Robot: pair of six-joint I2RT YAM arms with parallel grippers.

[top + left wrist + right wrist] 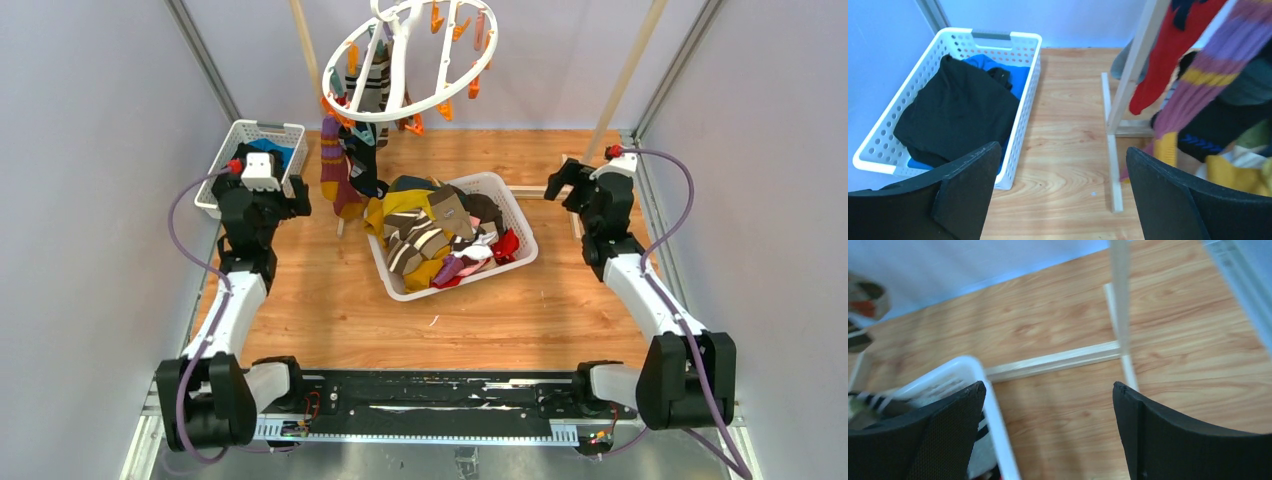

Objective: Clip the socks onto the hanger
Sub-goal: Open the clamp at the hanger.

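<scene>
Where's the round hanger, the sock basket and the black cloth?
hanger (397,62): top view, its middle spoke.
sock basket (470,276): top view, its near wall.
black cloth (955,112): left wrist view, its middle.

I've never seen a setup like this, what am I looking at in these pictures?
Two robot arms are mounted on a metal frame at the front edge of a wooden table. The wide picture looks down from above; the other two come from cameras on each wrist, so the black shapes are the fingers of the left gripper and the right gripper. Both are open, holding nothing. A white basket in the middle holds mixed socks. A round white hanger above carries a few. A smaller basket at left holds black cloth.
</scene>
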